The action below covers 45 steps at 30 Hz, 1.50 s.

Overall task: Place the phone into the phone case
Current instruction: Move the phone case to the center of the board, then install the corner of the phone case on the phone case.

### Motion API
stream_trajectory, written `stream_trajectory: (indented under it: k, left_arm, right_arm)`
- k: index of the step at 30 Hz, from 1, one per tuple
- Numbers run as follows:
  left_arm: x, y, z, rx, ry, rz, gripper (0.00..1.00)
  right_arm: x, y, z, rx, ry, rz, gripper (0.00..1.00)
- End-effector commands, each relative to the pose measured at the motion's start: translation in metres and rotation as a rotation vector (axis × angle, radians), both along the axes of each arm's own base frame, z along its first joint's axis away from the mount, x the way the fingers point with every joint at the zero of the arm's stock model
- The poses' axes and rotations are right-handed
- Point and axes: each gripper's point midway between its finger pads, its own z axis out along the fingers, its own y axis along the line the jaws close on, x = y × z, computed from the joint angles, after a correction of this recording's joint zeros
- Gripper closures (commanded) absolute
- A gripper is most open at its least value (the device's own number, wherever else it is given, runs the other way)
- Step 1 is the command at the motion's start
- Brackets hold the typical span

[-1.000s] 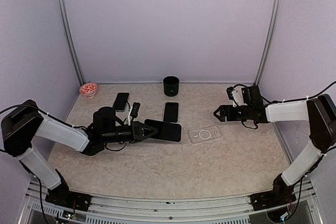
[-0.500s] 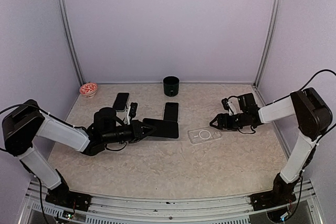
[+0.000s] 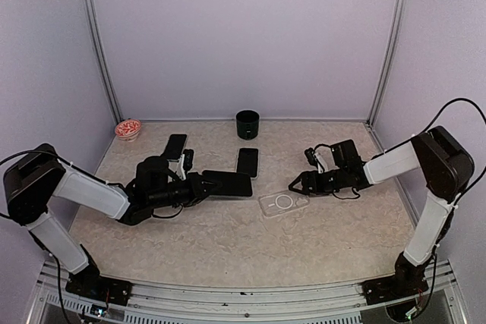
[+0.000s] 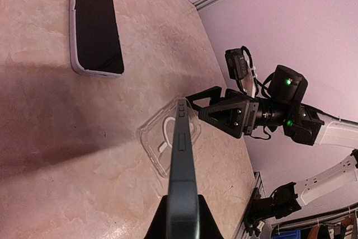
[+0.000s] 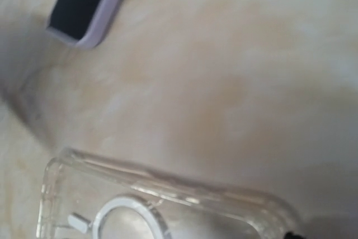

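Observation:
My left gripper [image 3: 199,186] is shut on one end of a dark phone [image 3: 228,183] and holds it off the table, pointing right. In the left wrist view the phone [image 4: 182,172] shows edge-on, its far tip over the clear phone case [image 4: 159,144]. The case [image 3: 282,202] lies flat mid-table with a white ring inside. My right gripper [image 3: 295,186] stands open, low at the case's right end. Its jaws [image 4: 197,106] are spread just beyond the case. The right wrist view looks down on the case's rim [image 5: 168,191].
A white-edged phone [image 3: 247,162] lies face up just behind the held phone. Another phone [image 3: 175,146] lies at the back left. A dark cup [image 3: 247,124] and a small red-and-white bowl [image 3: 127,128] stand by the back wall.
My right gripper came down and left to the case, its jaws narrowing a little, and the case slid left and nearer with it. The left gripper moved the phone slightly left.

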Motion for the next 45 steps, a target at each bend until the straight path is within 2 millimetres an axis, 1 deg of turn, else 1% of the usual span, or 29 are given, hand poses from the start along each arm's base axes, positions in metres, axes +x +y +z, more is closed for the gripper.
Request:
stream_trajectory:
  k: [1,4,9,13,16,18,21,24,27,29,31,38,41,42,43,45]
  left_arm:
    - [0.009,0.002,0.003,-0.027,0.004,0.039,1.0]
    - [0.009,0.002,-0.005,-0.025,0.041,0.052,1.0]
    - [0.007,0.006,-0.014,-0.011,0.085,0.079,1.0]
    - [0.005,0.014,-0.011,-0.007,0.084,0.115,1.0]
    - [0.001,0.012,-0.003,-0.016,0.074,0.105,1.0]
    - [-0.002,0.007,-0.001,-0.02,0.08,0.08,1.0]
    - [-0.007,-0.002,0.0,-0.035,0.101,0.053,1.0]
    - [-0.011,-0.007,0.005,-0.055,0.107,0.046,1.0]
    - [-0.013,-0.016,0.012,-0.071,0.106,0.039,1.0]
    - [-0.013,-0.026,0.018,-0.081,0.107,0.029,1.0]
    - [-0.013,-0.035,0.019,-0.083,0.125,0.025,1.0]
    - [-0.01,-0.071,0.007,-0.153,0.234,-0.015,1.0]
    - [-0.009,-0.085,-0.005,-0.162,0.28,-0.025,1.0]
    - [-0.008,-0.09,-0.005,-0.167,0.287,-0.033,1.0]
    - [-0.007,-0.093,-0.011,-0.161,0.302,-0.033,1.0]
    - [-0.007,-0.099,-0.015,-0.161,0.316,-0.031,1.0]
  right_arm:
    - [-0.019,0.02,0.0,0.015,0.015,0.024,0.2]
    - [-0.028,0.032,0.006,0.031,0.018,0.026,0.17]
    - [-0.042,0.047,0.021,0.073,0.02,0.027,0.16]
    - [-0.054,0.057,0.033,0.103,0.015,0.038,0.16]
    - [-0.059,0.065,0.037,0.108,0.012,0.055,0.16]
    - [-0.059,0.066,0.036,0.103,0.013,0.059,0.16]
    - [-0.056,0.061,0.037,0.075,-0.002,0.031,0.15]
    - [-0.055,0.054,0.043,0.05,-0.026,0.01,0.14]
    - [-0.056,0.049,0.052,0.042,-0.052,-0.002,0.14]
    - [-0.057,0.045,0.057,0.033,-0.066,-0.015,0.13]
    - [-0.057,0.04,0.059,0.022,-0.074,-0.031,0.12]
    - [-0.06,0.029,0.054,0.008,-0.068,-0.07,0.1]
    - [-0.061,0.025,0.05,0.015,-0.058,-0.087,0.1]
    - [-0.062,0.024,0.049,0.02,-0.053,-0.09,0.09]
    - [-0.063,0.024,0.049,0.031,-0.051,-0.088,0.09]
    - [-0.065,0.025,0.048,0.046,-0.04,-0.087,0.09]
